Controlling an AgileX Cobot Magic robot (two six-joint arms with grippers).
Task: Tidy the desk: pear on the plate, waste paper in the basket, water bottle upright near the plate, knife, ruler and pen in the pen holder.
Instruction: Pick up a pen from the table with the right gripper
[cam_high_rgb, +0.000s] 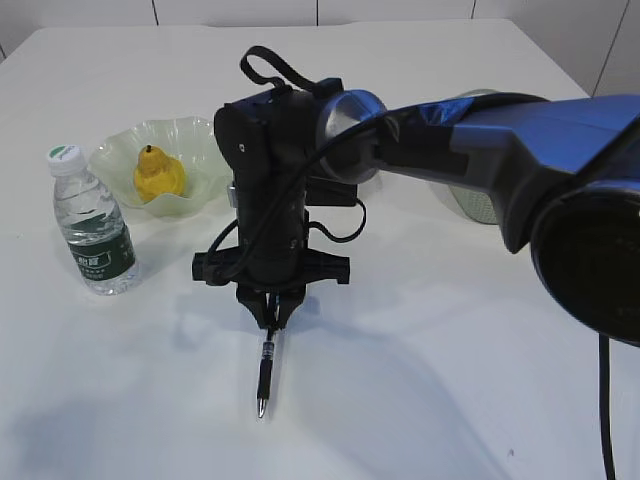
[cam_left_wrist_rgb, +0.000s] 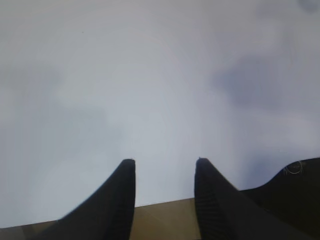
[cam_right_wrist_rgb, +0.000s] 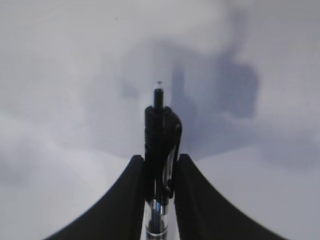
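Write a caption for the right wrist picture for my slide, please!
The right gripper pinches a black pen between its two fingers above the white desk.

Blue arm (cam_high_rgb: 540, 135), black cabled wrist, black gripper (cam_high_rgb: 272, 312)

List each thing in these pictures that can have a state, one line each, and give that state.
Pear: lying in the plate.
Water bottle: upright, capped, beside the plate.
Pen: gripped by the right pincer, roughly level, tip to the front.
Left pincer: open, holding nothing.
Basket: mostly hidden behind the arm.
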